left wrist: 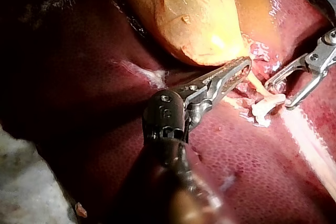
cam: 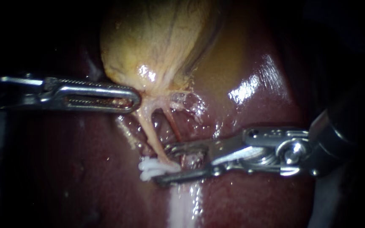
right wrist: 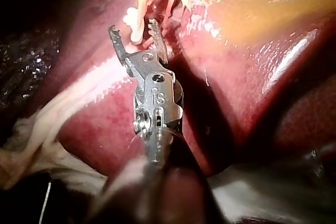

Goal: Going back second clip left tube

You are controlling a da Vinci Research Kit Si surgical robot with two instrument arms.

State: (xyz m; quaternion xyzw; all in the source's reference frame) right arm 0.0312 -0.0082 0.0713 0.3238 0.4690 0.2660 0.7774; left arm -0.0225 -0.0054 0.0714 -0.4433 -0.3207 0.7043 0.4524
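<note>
Endoscope view. From the left, the left instrument [cam: 137, 100], slim steel with long slotted jaws, lies level, its jaws pressed together on the neck of the gallbladder [cam: 157, 38], a pale yellow, veined sac. From there the left tube [cam: 151, 131], a thin pale strand, slants down and right over the glossy dark red liver [cam: 85, 169]. At its lower end a white ribbed clip [cam: 151, 169] lies crosswise, long axis nearly level. The right instrument [cam: 165, 164] has its toothed jaws spread just beside the clip.

A surgical bench lab: a liver [cam: 85, 177] with gallbladder [cam: 157, 38] lies bare (pale sheet [left wrist: 21, 182] at its edge).
</note>
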